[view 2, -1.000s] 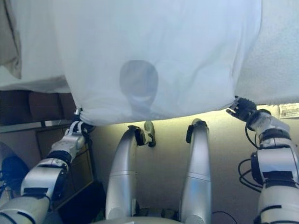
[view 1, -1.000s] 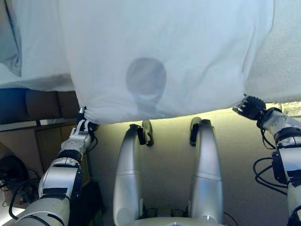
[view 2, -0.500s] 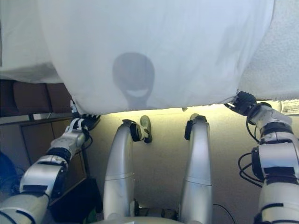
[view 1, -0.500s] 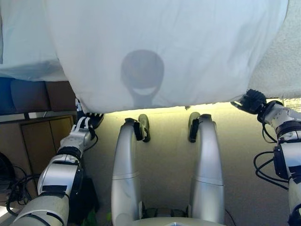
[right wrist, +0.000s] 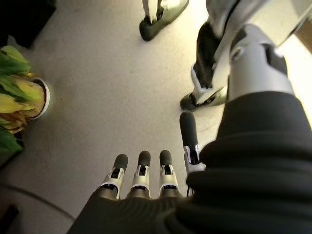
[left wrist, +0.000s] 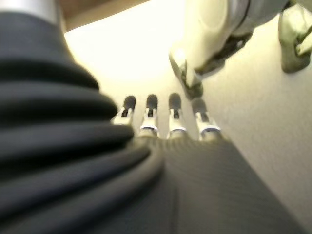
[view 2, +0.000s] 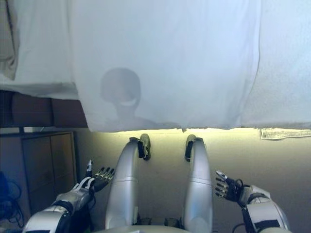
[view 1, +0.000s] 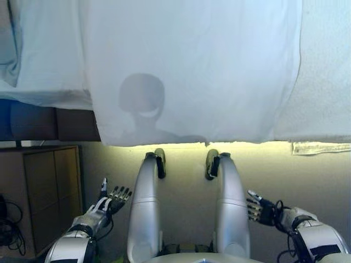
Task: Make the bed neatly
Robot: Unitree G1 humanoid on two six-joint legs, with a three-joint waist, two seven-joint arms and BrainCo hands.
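You are looking at the sheet (view 1: 192,71) hanging over the bed's (view 1: 329,82) near edge, ahead of both hands. A cabinet (view 1: 49,192) is standing on the floor (view 1: 318,175) to your left, under the bed's edge, and a potted plant (right wrist: 19,92) is sitting on the floor behind you, on your left hand's side.

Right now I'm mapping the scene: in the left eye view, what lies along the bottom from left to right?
Cabinet → left hand → right hand, both hands open and empty below the sheet.
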